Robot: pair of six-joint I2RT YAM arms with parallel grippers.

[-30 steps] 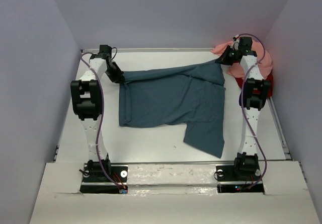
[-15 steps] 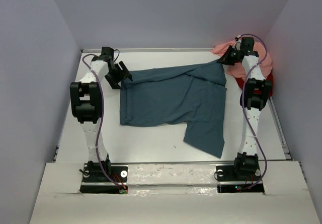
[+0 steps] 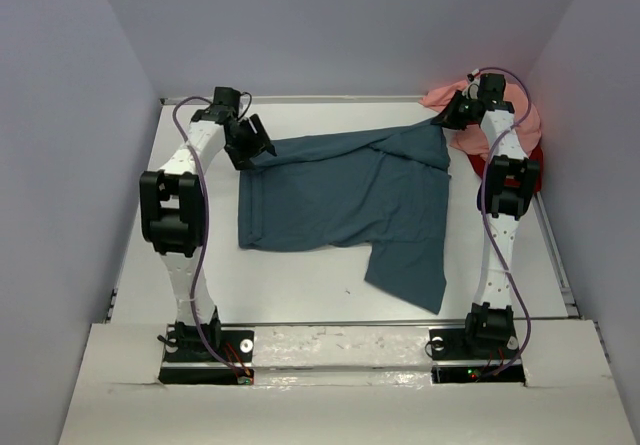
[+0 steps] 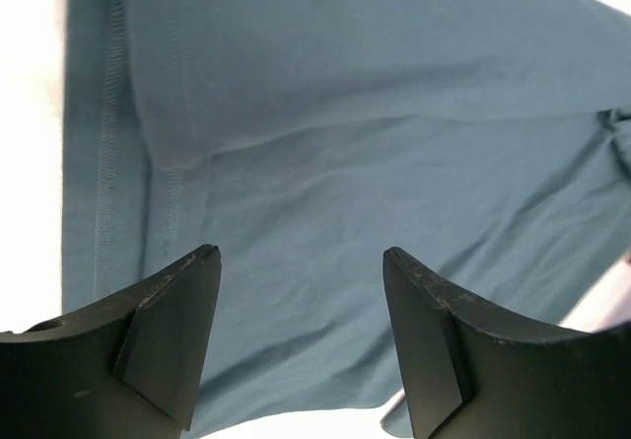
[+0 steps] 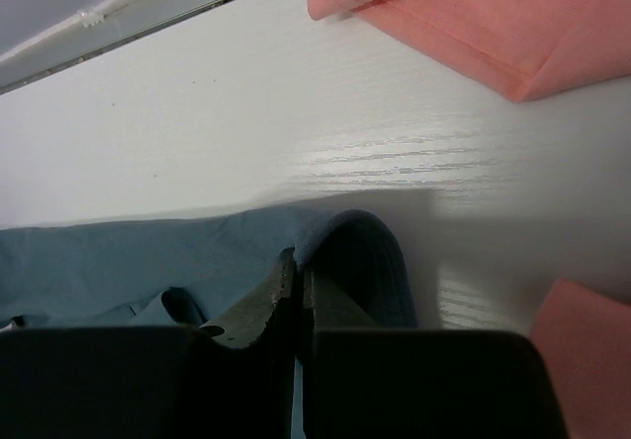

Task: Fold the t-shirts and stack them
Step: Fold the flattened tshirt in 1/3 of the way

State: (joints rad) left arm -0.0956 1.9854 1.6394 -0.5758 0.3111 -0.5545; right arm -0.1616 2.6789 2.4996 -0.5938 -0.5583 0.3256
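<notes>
A dark teal-blue t-shirt lies partly folded across the middle of the table, one part reaching toward the near edge. My left gripper hovers open above its far left corner, with teal cloth below the spread fingers and nothing between them. My right gripper is shut on the shirt's far right corner, a fold of teal cloth pinched at the fingertips. A salmon pink t-shirt is bunched at the far right corner, with a red t-shirt showing beneath it.
Grey walls enclose the white table on three sides, with a metal rail along the far edge. The pink cloth lies just beyond my right gripper. Both arm bases stand at the near edge.
My left gripper let go of the teal shirt's far left corner, opened, and moved right and up over the cloth, which dropped flat. The right gripper kept its hold.
</notes>
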